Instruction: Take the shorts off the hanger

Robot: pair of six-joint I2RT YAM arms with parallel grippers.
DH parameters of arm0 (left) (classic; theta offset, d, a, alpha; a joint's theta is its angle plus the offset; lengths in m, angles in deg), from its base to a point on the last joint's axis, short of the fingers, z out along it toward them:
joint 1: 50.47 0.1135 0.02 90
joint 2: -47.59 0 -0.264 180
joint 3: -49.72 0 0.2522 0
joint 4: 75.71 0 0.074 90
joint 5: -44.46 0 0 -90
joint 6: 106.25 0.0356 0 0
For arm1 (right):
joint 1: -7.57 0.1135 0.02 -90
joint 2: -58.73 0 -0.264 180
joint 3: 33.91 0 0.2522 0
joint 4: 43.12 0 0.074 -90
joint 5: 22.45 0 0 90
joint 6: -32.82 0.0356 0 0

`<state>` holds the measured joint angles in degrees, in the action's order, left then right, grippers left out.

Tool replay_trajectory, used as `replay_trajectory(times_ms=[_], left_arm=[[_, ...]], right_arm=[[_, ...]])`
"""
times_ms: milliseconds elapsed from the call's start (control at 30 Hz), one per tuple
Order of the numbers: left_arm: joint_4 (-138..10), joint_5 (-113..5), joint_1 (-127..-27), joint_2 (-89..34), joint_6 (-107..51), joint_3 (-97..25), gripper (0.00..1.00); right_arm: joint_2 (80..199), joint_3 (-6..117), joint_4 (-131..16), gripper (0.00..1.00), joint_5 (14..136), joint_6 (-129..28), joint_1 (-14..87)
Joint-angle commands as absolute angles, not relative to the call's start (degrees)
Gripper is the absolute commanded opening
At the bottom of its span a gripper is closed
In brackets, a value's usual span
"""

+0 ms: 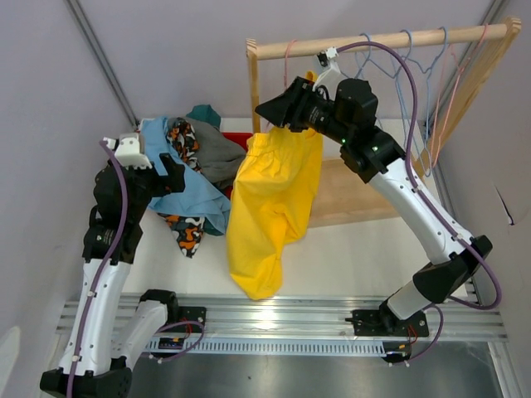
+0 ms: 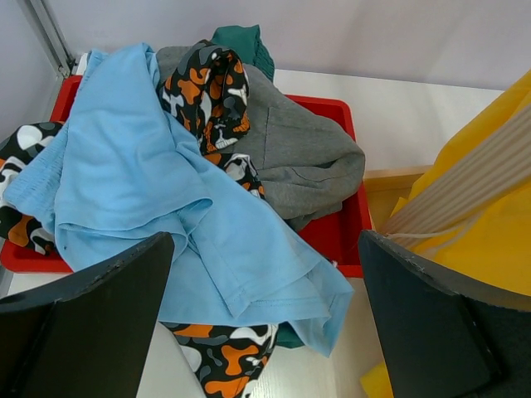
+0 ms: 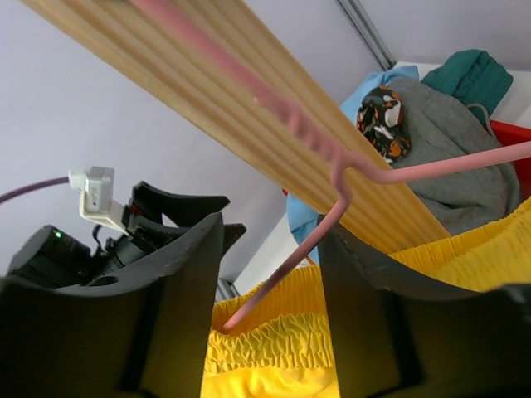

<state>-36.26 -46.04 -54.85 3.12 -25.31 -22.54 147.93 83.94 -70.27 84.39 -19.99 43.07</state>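
The yellow shorts (image 1: 270,207) hang by their waistband from a pink hanger (image 3: 332,215) under the wooden rod (image 1: 382,40). My right gripper (image 1: 278,116) is closing on the gathered yellow waistband (image 3: 282,348), with the hanger's arm running between its fingers (image 3: 270,332). The light blue shorts (image 1: 187,195), camouflage shorts (image 1: 187,236), grey shorts (image 1: 217,153) and dark teal shorts (image 1: 203,114) lie piled on a red tray (image 1: 239,139). My left gripper (image 1: 162,170) is open and empty just above the light blue shorts (image 2: 141,182).
Several empty wire hangers (image 1: 415,58) hang on the rod's right part. The rack's wooden post (image 2: 465,191) and base board (image 1: 353,195) stand right of the tray (image 2: 340,240). Grey walls close in on the left, back and right.
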Motion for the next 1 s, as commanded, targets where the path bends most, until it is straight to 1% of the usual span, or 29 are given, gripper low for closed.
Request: replay_trajectory(times_ms=[0, 33, 67, 133, 233, 267, 300, 333, 367, 400, 533, 567, 633, 667, 767, 833, 967], left_arm=[[-39.72, -47.74, -55.22, 4.78, -26.36, -21.52, 0.99], [-39.72, -47.57, -55.39, 4.96, -26.18, -21.26, 0.99], [-39.8, -47.13, -55.65, 5.14, -26.18, -21.17, 0.99], [-40.07, -46.69, -56.09, 5.75, -25.83, -20.65, 0.99], [-39.98, -45.89, -56.97, 6.19, -25.21, -20.56, 0.99], [-39.72, -45.98, -57.5, 6.28, -24.78, -20.99, 0.99], [-39.54, -47.37, -57.85, 6.11, -24.51, -21.87, 0.99], [-39.28, -48.61, -58.64, 6.02, -24.42, -23.01, 0.99], [-39.19, -50.27, -59.08, 5.93, -24.07, -23.63, 0.99], [-39.1, -54.38, -59.52, 5.93, -23.9, -25.02, 0.99], [-40.76, -61.08, -65.31, 6.37, -24.6, -28.72, 0.99], [-41.38, -62.32, -68.98, 6.46, -24.86, -29.51, 0.99], [-45.05, -67.48, -72.69, 6.37, -25.21, -29.52, 0.99], [-46.47, -68.56, -76.19, 6.19, -25.91, -28.74, 0.99], [-52.8, -72.15, -81.65, 5.41, -27.84, -26.1, 0.99], [-57.53, -73.49, -85.34, 4.96, -28.38, -23.56, 0.99], [-61.95, -71.39, -90.53, 3.21, -26.8, -20.82, 0.99]], right_arm=[[148.55, 83.91, -66.2, 0.5, 81.09, -20.01, 44.13], [148.46, 83.83, -66.37, 0.47, 80.74, -20.01, 44.04], [148.29, 83.65, -66.55, 0.4, 80.47, -20.01, 44.13], [147.41, 82.86, -66.29, 0.35, 80.21, -20.01, 44.13], [146.09, 81.72, -66.28, 0.23, 79.86, -20.01, 44.13], [145.74, 81.37, -66.63, 0.16, 79.68, -20.09, 44.13], [144.78, 81.1, -66.72, 0.12, 79.5, -20.09, 44.04], [144.25, 80.93, -66.9, 0.05, 79.15, -20.09, 44.04], [143.81, 80.66, -66.99, 0.02, 78.63, -20.01, 44.04], [143.19, 80.57, -67.16, 0.0, 78.28, -20.01, 44.04], [140.29, 80.49, -65.68, 0.0, 76.43, -19.39, 44.04], [139.24, 80.75, -65.41, 0.0, 76.08, -18.78, 44.04], [138.45, 81.97, -65.14, 0.0, 75.2, -18.08, 44.04], [138.01, 82.42, -65.14, 0.0, 75.11, -17.55, 44.04], [137.48, 84.17, -65.14, 0.0, 75.37, -16.76, 44.22], [137.3, 84.62, -65.14, 0.0, 75.11, -16.05, 44.3], [136.16, 84.27, -65.49, 0.0, 74.67, -14.91, 44.3]])
